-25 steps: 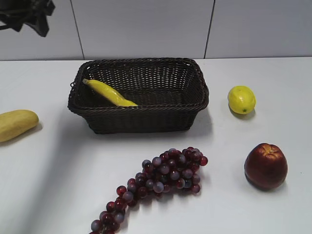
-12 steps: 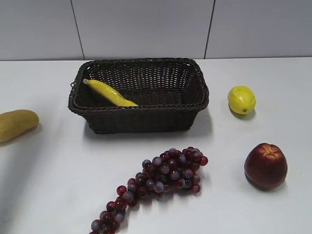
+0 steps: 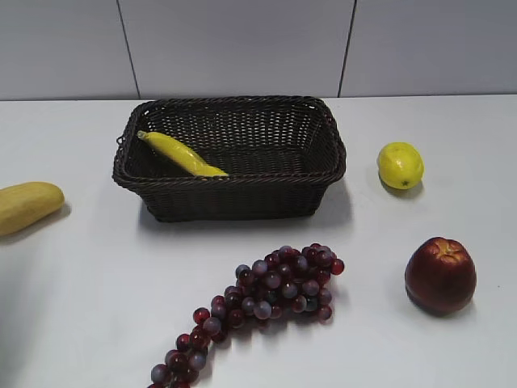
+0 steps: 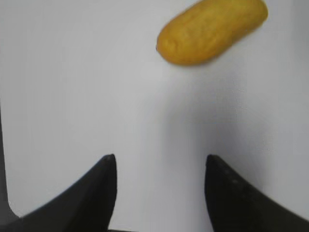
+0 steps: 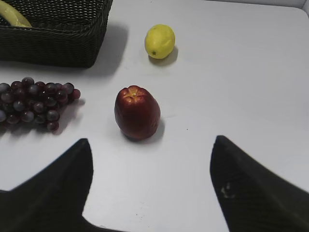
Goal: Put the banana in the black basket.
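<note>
Left gripper [image 4: 159, 166] spread and empty above bare table [image 4: 72, 87]; right gripper [image 5: 150, 154] likewise spread, holding nothing.

Landmark was the black basket [image 3: 234, 198]. Banana [image 3: 182, 153] lay inside it, at its left end, slanting from the back-left wall toward the front rim, greenish tip up against the weave. Task judged complete. Stubby yellow fruit [image 4: 212, 30] sat beyond the left gripper's tips, well left of the basket. Apple [image 5: 137, 112] sat just ahead of the right gripper, right and forward of the basket; lemon [image 5: 160, 41] beside the basket's right wall; grapes [image 3: 266, 295] in front. Remaining step, as judged: keep both arms clear of the basket and loose fruit, jaws spread, no sweeping across the grapes.
</note>
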`<state>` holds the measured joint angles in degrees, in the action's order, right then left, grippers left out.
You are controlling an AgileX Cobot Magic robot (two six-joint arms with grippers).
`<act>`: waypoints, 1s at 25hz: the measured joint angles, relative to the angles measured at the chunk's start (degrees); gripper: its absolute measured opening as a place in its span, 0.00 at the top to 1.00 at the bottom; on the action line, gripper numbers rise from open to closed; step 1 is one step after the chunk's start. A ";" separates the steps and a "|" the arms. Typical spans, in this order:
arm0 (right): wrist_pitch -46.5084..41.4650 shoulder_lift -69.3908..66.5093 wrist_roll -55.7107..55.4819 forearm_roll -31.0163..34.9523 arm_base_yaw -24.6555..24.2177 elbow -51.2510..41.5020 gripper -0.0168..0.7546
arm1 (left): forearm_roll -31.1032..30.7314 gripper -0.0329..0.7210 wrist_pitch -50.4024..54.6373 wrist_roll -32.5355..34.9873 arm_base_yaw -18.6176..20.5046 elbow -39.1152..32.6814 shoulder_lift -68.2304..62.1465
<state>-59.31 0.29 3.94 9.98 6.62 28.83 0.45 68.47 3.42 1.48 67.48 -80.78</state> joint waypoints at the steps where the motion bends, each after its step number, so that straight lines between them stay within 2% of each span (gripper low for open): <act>1: 0.00 0.00 0.00 0.00 0.00 0.00 0.24 | 0.05 0.21 -0.72 0.00 0.00 -3.75 2.72; 5: 0.00 0.00 0.00 0.00 0.00 0.00 0.24 | 0.35 0.21 -3.67 0.00 0.00 -15.45 11.14; 11: 0.00 0.00 0.00 0.00 0.00 0.00 0.24 | 0.77 0.21 -8.11 0.00 0.00 -27.76 23.94; 20: 0.00 0.00 0.00 0.00 0.00 0.00 0.24 | 1.95 0.21 -8.05 0.00 0.00 -37.30 41.99; 25: 0.00 0.00 0.00 0.01 0.00 0.00 0.24 | 3.52 0.21 -8.50 -0.06 0.00 -38.22 50.99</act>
<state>-59.31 0.29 3.94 9.99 6.62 28.83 3.97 59.97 3.37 1.48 29.26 -29.80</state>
